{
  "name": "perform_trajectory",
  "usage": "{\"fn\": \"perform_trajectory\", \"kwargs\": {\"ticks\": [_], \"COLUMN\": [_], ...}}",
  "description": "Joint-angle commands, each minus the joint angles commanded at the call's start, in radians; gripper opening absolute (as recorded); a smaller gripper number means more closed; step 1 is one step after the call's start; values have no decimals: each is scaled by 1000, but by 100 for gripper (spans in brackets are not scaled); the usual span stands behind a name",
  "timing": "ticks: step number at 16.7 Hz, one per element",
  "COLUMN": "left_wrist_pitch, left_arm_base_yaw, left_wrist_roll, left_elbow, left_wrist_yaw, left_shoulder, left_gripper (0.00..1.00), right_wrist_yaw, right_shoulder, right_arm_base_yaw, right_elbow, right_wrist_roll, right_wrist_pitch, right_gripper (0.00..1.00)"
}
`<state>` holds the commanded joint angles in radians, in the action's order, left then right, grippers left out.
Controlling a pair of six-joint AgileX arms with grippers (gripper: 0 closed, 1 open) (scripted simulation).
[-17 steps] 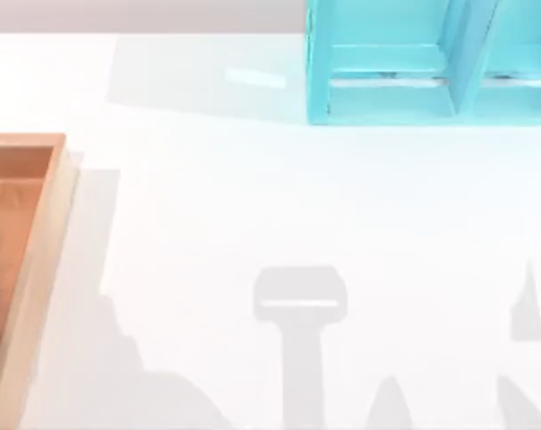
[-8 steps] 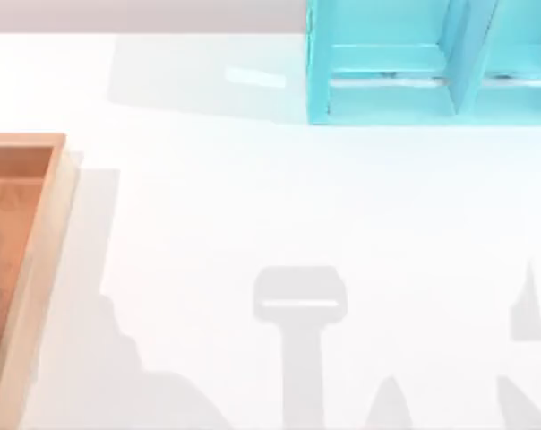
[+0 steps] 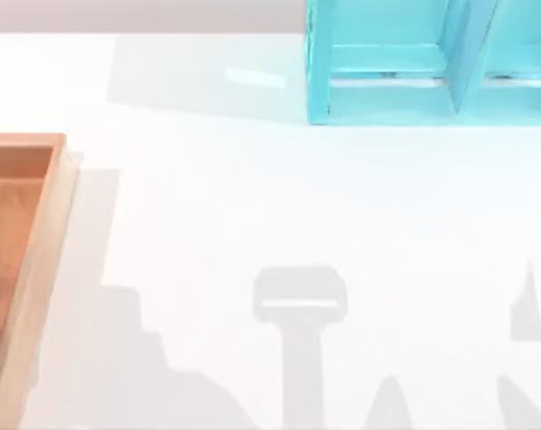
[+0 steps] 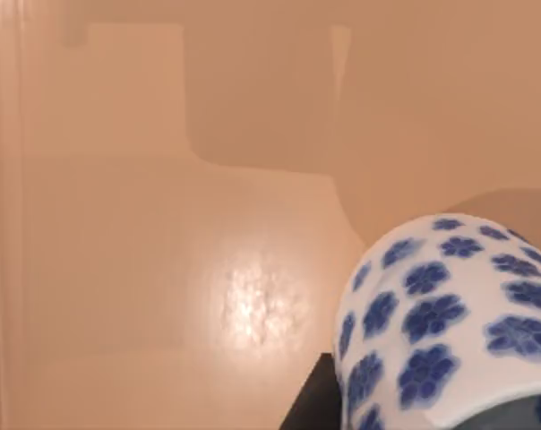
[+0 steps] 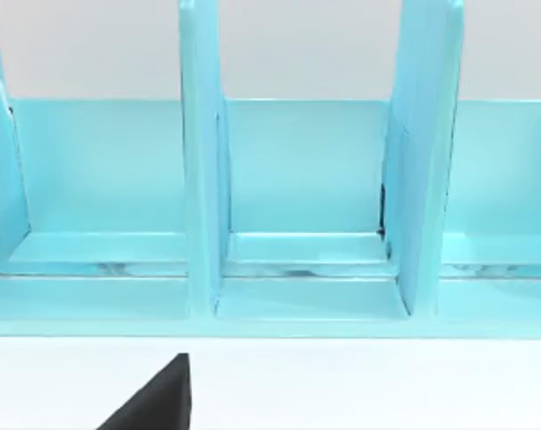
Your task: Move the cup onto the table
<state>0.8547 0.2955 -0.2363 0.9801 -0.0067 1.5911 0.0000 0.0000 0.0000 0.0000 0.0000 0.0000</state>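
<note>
The small white porcelain cup with blue flowers (image 4: 441, 322) is cut off by the left wrist view's edge above the orange-brown wooden tray (image 4: 163, 269). The turquoise shelf unit (image 3: 423, 63) runs past the top view's edge, as does the tray.

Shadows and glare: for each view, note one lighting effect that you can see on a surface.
Top view: grey arm-shaped shadows fall across the table near its lower edge, and the tray casts one beside its rim. Left wrist view: a bright glare patch sits on the tray floor next to the cup. Right wrist view: faint streaky reflections lie on the shelf unit floor.
</note>
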Motion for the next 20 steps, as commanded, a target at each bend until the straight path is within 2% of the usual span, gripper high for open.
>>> {"fn": "perform_trajectory", "kwargs": {"ticks": [3,10,17,20], "left_wrist_pitch": [87,389,413,426], "left_arm_base_yaw": [-68,-363,-389,-457], "left_wrist_roll": [105,300,313,382], "left_elbow": [75,176,183,238], "left_wrist_yaw": [-4,4,5,4], "left_shoulder": [-26,-115,-121,-68], "left_gripper": [0,0,0,0], "right_wrist_yaw": [0,0,0,0], "right_shoulder": [0,0,0,0], "right_arm_base_yaw": [0,0,0,0], "right_elbow": [0,0,0,0], "right_wrist_roll": [0,0,0,0], "right_wrist_pitch": [0,0,0,0], "right_gripper": [100,100,100,100]}}
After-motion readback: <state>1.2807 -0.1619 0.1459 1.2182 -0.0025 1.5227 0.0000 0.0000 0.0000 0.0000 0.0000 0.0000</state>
